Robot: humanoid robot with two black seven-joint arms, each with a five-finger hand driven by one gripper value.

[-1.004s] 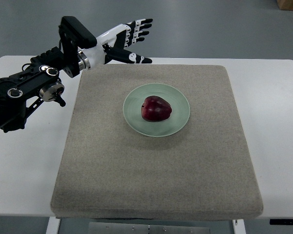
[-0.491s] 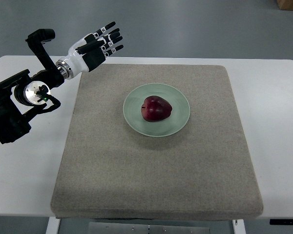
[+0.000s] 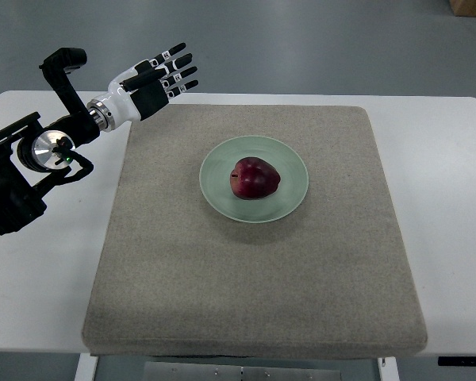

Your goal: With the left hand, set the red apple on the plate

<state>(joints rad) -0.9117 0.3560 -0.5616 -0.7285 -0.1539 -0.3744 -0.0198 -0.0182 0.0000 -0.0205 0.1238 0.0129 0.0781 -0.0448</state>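
Note:
A dark red apple (image 3: 255, 178) sits in the middle of a pale green plate (image 3: 289, 199) on a grey mat (image 3: 254, 278). My left hand (image 3: 160, 78) is at the mat's far left corner, well away from the plate and above the table's back edge. Its fingers are spread and hold nothing. The right arm does not show.
The mat lies on a white table (image 3: 452, 198). The left arm's black body (image 3: 24, 167) lies over the table's left side. Grey floor shows beyond the table's back edge.
My left hand has drawn back to the left, away from the plate, and turned at the wrist. The apple and plate have not moved.

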